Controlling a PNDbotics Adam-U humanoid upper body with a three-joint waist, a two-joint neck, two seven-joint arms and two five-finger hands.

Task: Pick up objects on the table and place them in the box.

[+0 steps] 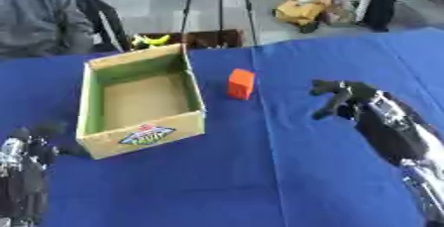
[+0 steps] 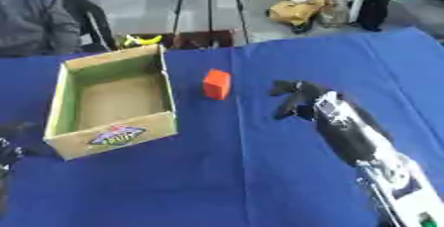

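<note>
One cardboard box [image 1: 143, 103] sits open-topped on the blue tablecloth [image 1: 260, 171], left of centre, its inside bare, a colourful label on its near wall. One orange block [image 1: 241, 84] stands upright on the cloth just to the right of the box, apart from its wall, and that is the only loose object on the table. The right hand [image 1: 336, 97] comes in from the lower right on its black and silver arm, hovering over the cloth to the right of the block, near it but not touching; its fingers are curled downward and hold nothing. The left hand [image 1: 26, 154] shows at the lower left edge, beside the box's near corner, dark and blurred; whether its fingers are spread or closed cannot be told.
</note>
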